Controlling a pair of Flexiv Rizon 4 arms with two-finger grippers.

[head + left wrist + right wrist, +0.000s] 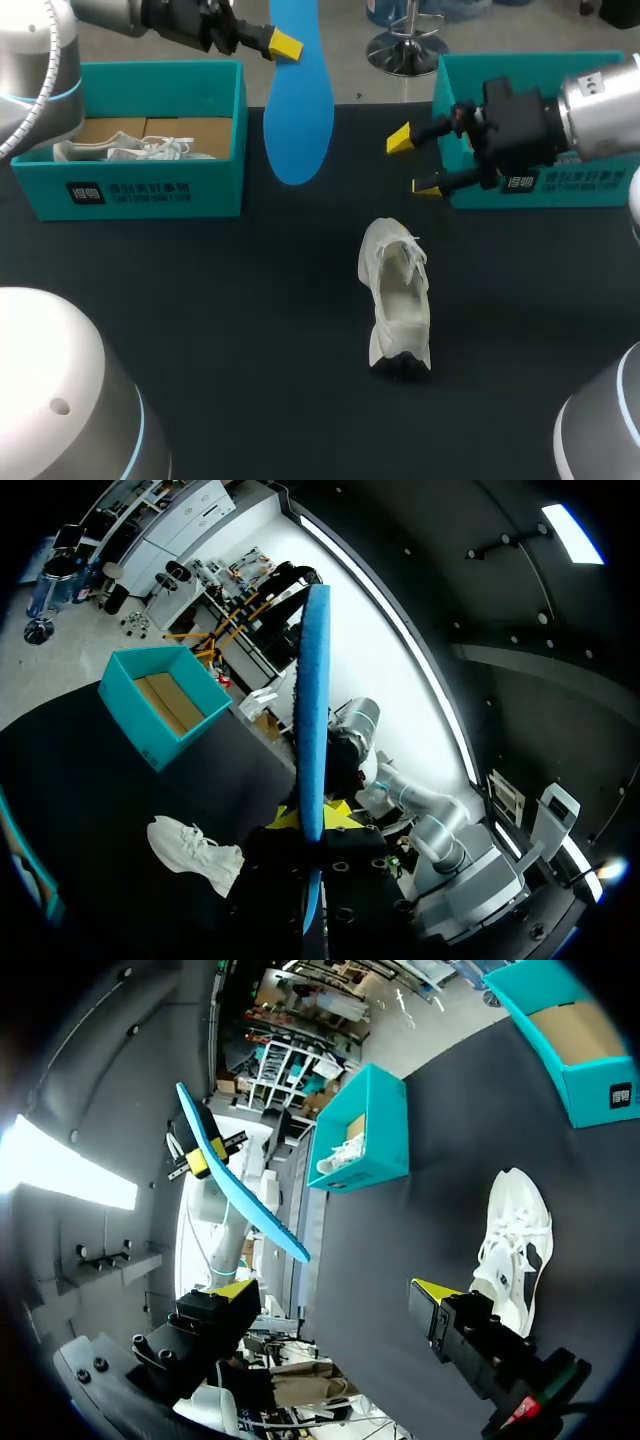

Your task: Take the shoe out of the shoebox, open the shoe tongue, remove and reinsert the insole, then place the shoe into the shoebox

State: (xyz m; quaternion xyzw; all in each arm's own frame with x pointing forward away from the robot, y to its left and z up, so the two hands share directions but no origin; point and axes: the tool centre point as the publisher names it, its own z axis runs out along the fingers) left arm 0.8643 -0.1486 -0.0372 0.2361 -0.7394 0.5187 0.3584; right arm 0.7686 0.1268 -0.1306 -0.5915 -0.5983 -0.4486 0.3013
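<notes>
Closest to the head camera are the white rounded housings (60, 385) of my rig, low on either side of the black tabletop (220, 320). Just past them, near the middle, the white shoe (398, 295) (195, 852) (515, 1240) sits out on the tabletop. Its opening faces up, its laces are loose, and its heel points back toward me.

Beyond the shoe and off to its left, my left gripper (272, 40) (318, 820) is up in the air. Its jaws are clamped partway along the blue insole (298, 110) (312, 710) (240, 1195). The insole hangs clear of the tabletop, well apart from the shoe.

My right gripper (414, 162) (332, 1295) is beyond the shoe, slightly to its right and above it. Its jaws are spread wide with nothing between them.

To the far left of the shoe stands the left-hand shoebox (140, 185) (360, 1130), teal and open. Inside it are a second white shoe (125, 150) and a cardboard liner (150, 128). Its front wall has a dark label (85, 193) with dark print beside it.

To the far right of the shoe, the right-hand shoebox (600, 185) (160, 705) (570, 1040) is partly hidden behind my right arm. It has the same kind of label, and the right wrist view shows that label on its front wall.
</notes>
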